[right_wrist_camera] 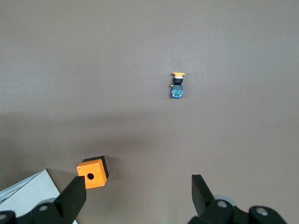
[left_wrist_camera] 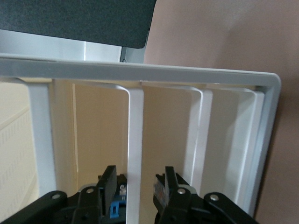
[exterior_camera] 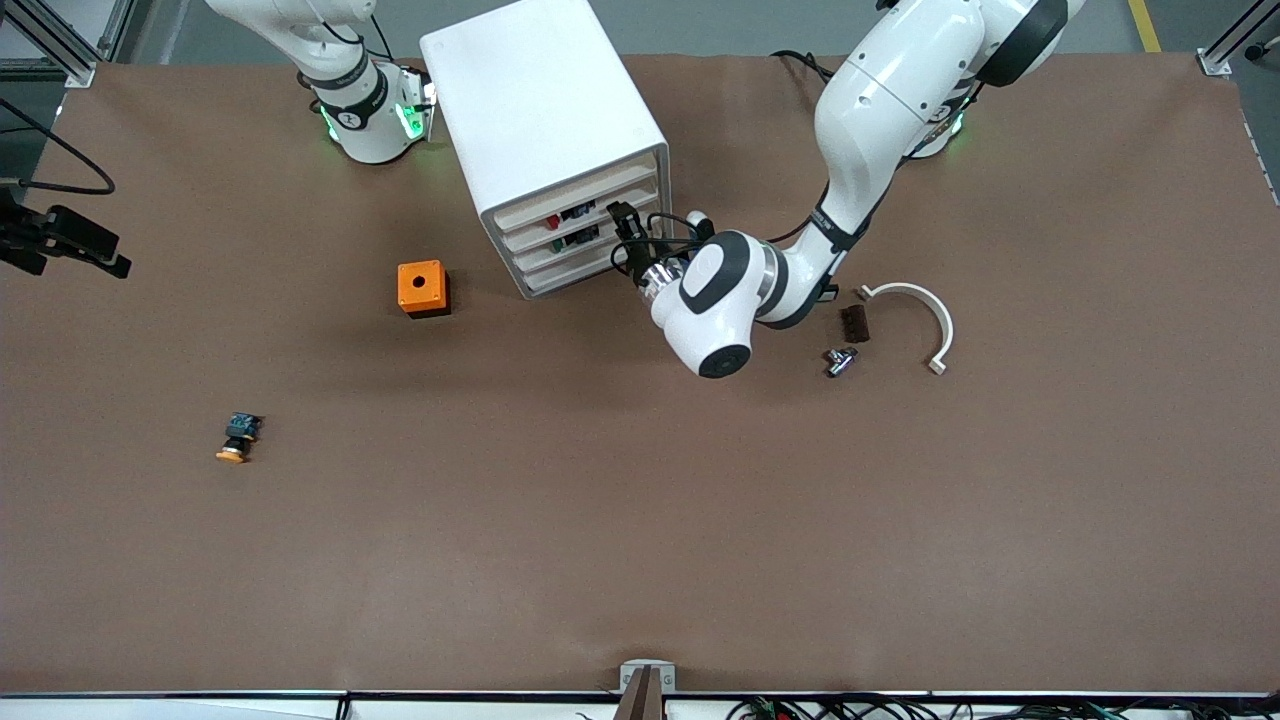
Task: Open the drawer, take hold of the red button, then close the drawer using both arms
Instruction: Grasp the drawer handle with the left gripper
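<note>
The white cabinet stands near the robots' bases, its stacked drawers pushed in. A red-capped button with a dark body shows through the gap above one of the upper drawers. My left gripper is at the cabinet's front. In the left wrist view its open fingers straddle that drawer's cream front strip with a small gap on each side. My right gripper is open and empty, high over the table near the orange box; it is at the left edge of the front view.
A small orange box with a round hole sits beside the cabinet toward the right arm's end. A yellow-orange-capped button lies nearer the front camera. A green-capped button sits in a lower drawer. A white curved bracket, a dark block and a metal piece lie toward the left arm's end.
</note>
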Controlling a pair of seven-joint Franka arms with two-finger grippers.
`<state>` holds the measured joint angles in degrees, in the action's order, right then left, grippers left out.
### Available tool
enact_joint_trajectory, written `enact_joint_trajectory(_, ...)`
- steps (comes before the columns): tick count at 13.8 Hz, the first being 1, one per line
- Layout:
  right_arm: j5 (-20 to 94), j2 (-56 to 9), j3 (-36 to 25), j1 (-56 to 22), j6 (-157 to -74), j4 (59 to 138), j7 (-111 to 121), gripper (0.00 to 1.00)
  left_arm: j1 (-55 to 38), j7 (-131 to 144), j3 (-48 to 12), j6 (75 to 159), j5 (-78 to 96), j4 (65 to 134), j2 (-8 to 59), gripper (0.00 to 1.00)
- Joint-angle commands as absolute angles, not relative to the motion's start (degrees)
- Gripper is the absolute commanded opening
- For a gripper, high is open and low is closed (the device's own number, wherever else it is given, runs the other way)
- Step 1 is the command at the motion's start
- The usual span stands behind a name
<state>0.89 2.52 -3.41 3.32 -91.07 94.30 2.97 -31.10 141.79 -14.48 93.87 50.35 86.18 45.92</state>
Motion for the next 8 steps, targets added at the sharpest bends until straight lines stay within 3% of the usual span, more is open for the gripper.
enact_joint_trajectory(1, 0.2, -0.9, -3.3, 3.5, -90.8, 92.8, 3.0, 1.0, -31.8, 142.0, -14.2, 92.9, 51.3, 85.0, 46.7, 0.2)
enact_joint_trajectory(2, 0.4, -1.9, -3.3, 3.7, -91.4, 92.6, 3.1, 1.0, -31.7, 141.9, -14.2, 92.9, 51.2, 84.8, 46.7, 0.0)
enact_joint_trajectory(4, -0.1, -6.8, -3.3, 4.2, -93.4, 92.2, 3.3, 1.0, -30.3, 141.9, -13.9, 92.5, 50.5, 84.6, 46.4, 0.0)
enact_joint_trajectory(8, -3.3, -8.1, -3.4, 3.8, -93.7, 91.1, 0.7, 1.0, -25.5, 139.8, -13.3, 91.8, 50.3, 81.3, 46.7, 0.0)
